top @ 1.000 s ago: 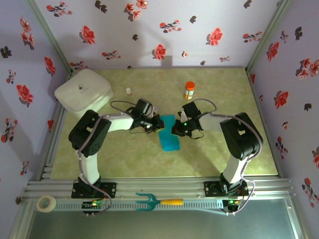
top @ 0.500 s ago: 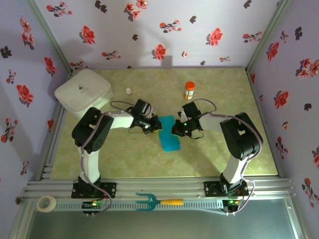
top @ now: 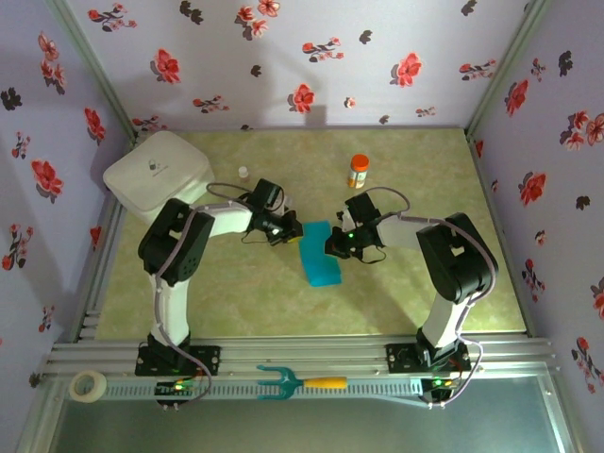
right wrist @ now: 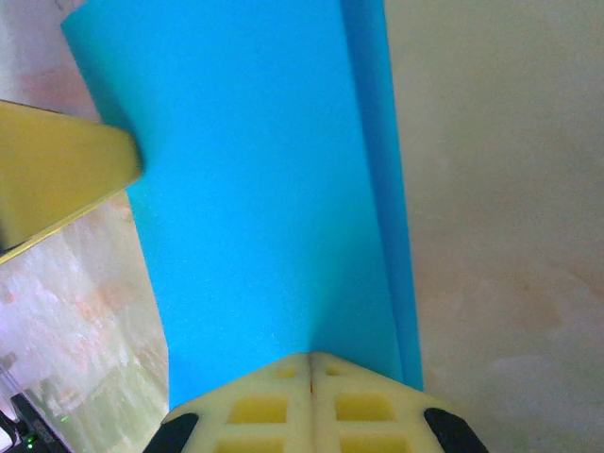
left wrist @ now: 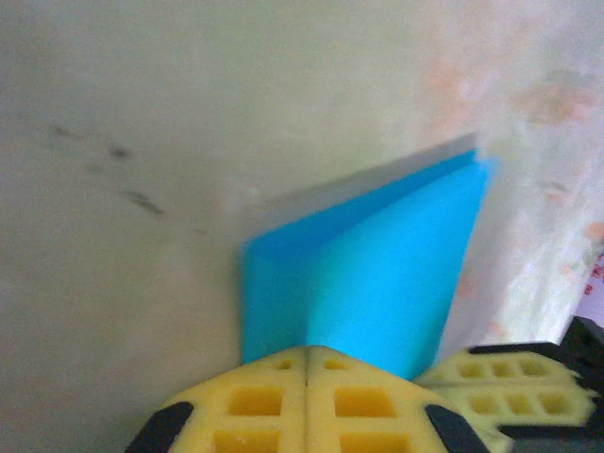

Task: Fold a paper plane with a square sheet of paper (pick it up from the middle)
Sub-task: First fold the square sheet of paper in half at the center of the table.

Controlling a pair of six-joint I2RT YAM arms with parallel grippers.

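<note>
The square sheet of paper [top: 319, 255] is teal-blue and doubled over, lying slantwise at mid-table. My left gripper [top: 293, 230] is shut on its far-left corner. In the left wrist view the paper [left wrist: 377, 264] rises from the closed yellow tips [left wrist: 307, 351], bent along a line that starts at their seam. My right gripper [top: 333, 247] is shut on the sheet's right edge. In the right wrist view the blue sheet [right wrist: 255, 208] runs out from the closed tips [right wrist: 310, 357], with a narrow second layer along its right side. The paper plane is not formed.
A white rounded box [top: 158, 175] sits at the back left. A small vial [top: 243, 173] and an orange bottle [top: 359, 171] stand behind the grippers. A teal pronged tool with a yellow handle [top: 300, 382] and a tape roll [top: 88, 385] lie on the front rail.
My left gripper has shifted slightly back and to the left, drawing the paper's far-left corner with it. The right arm has stayed put.
</note>
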